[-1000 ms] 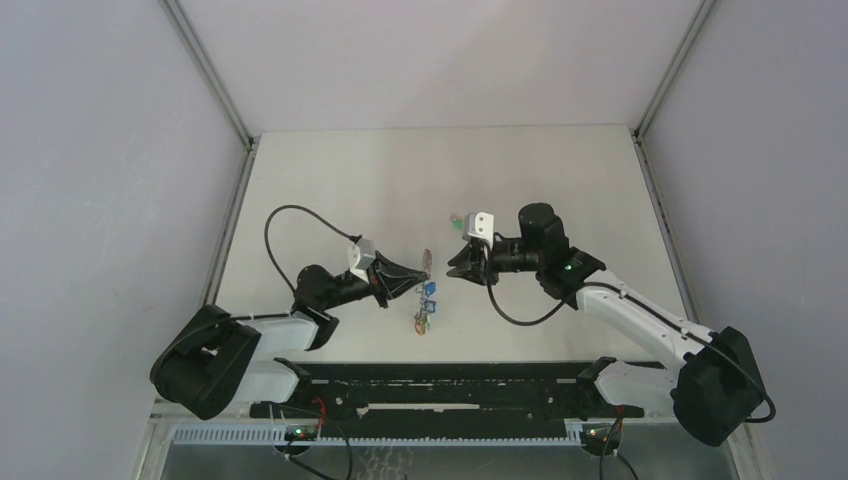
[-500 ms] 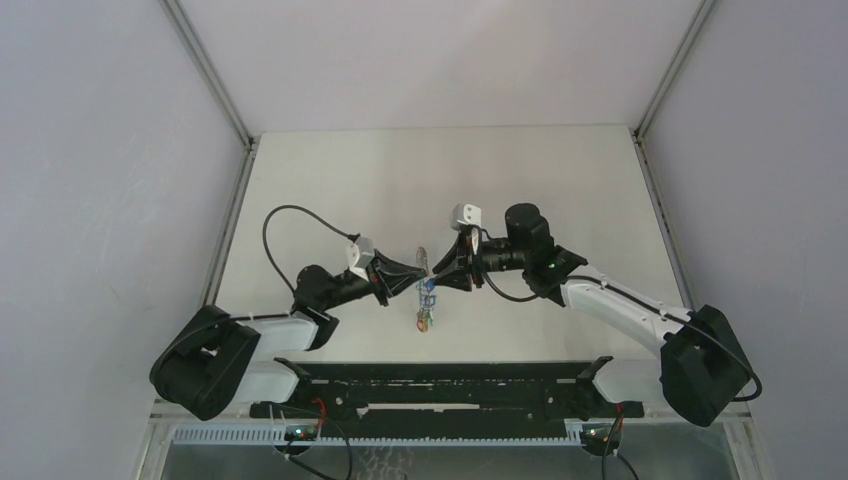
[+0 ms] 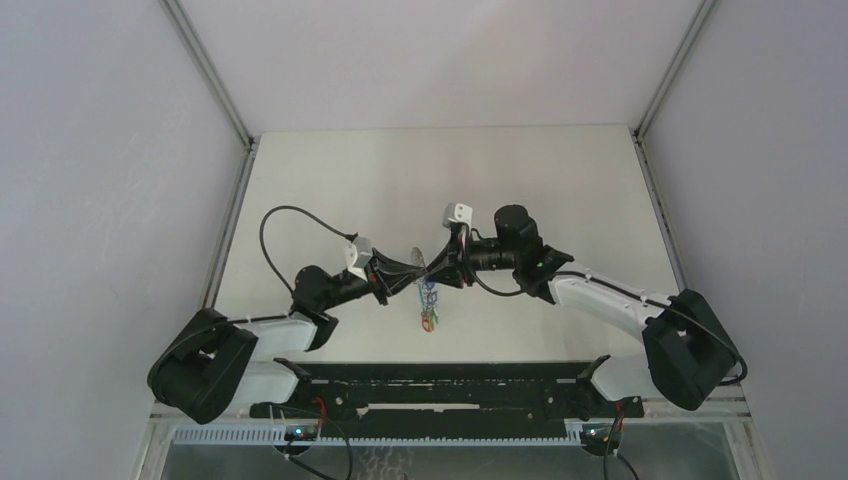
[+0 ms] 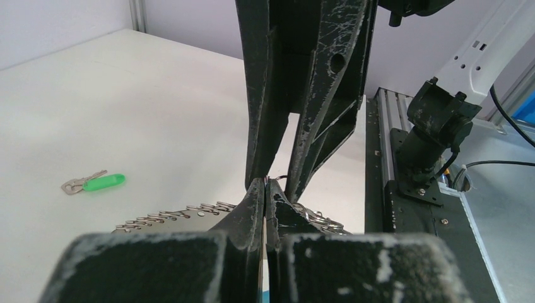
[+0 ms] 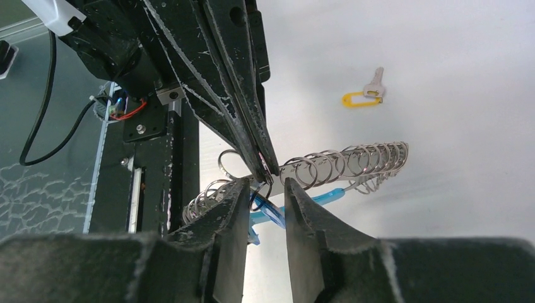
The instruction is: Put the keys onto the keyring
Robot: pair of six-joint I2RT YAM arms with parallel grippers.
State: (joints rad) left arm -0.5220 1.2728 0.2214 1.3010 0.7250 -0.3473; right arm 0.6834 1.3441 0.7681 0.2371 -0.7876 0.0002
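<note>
Right wrist view: left gripper [image 5: 269,170] tight on keyring [image 5: 328,165], right gripper [image 5: 265,187] narrowly open astride it.

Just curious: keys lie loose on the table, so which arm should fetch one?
Probably the right: the right gripper stands open, while the left gripper is clamped on the keyring.

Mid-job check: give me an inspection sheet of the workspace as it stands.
Surface: white table, two loose keys on it.
Job's things: keyring held off the table; green key and yellow key lie loose, unthreaded.
Clutter: nothing seen.
Grippers: left gripper shut on keyring; right gripper jaws apart, straddling the left tips.
Cables: left cable and right cable loop off the wrists.
Surroundings: grey walls, black rail at near edge.
</note>
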